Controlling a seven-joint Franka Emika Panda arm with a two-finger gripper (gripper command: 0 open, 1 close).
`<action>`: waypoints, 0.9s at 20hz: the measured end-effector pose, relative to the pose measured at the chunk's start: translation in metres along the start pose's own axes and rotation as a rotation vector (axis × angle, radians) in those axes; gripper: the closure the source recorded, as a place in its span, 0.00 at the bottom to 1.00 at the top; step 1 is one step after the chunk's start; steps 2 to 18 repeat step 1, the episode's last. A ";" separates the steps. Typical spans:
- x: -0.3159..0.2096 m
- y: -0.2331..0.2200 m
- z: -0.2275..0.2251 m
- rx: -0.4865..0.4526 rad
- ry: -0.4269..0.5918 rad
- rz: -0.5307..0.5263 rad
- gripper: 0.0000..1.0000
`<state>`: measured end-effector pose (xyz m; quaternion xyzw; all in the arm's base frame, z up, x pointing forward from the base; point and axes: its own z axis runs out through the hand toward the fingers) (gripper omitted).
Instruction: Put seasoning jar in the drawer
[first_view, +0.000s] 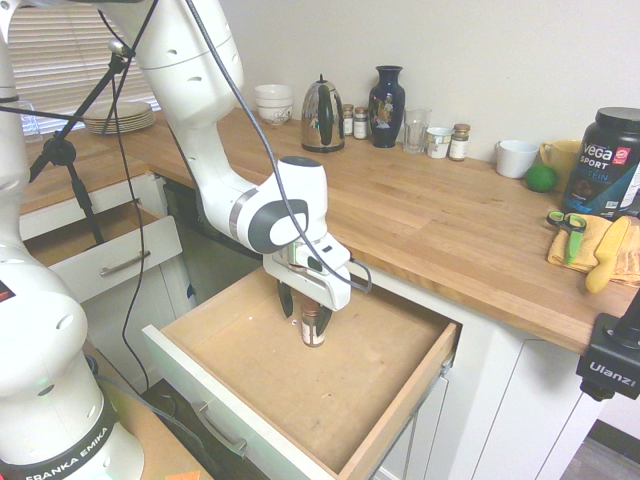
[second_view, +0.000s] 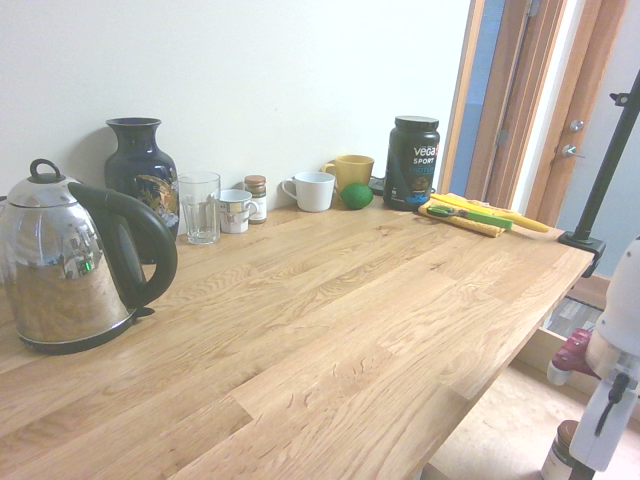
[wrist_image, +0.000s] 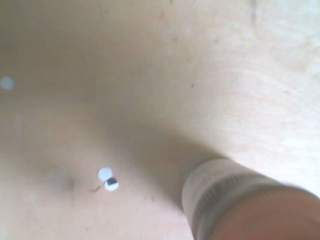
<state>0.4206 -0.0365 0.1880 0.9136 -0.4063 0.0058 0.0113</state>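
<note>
The spice jar (first_view: 313, 328) stands upright on the bottom of the pulled-out drawer (first_view: 270, 366), away from its corners. The jaws (first_view: 304, 304) are open around it (fingers spread wide). Up on the countertop (first_view: 400, 215), near its back edge, a blue vase (first_view: 386, 108) stands beside the kettle (first_view: 323, 117).

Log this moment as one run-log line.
gripper: open, over drawer | seasoning jar: upright on drawer bottom, by fingers | task: jar in drawer, arm not yet clear
</note>
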 end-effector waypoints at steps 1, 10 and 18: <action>-0.002 0.002 -0.008 0.006 0.003 0.005 0.00; -0.002 0.002 -0.008 0.006 0.003 0.005 0.00; -0.002 0.002 -0.008 0.006 0.003 0.005 0.00</action>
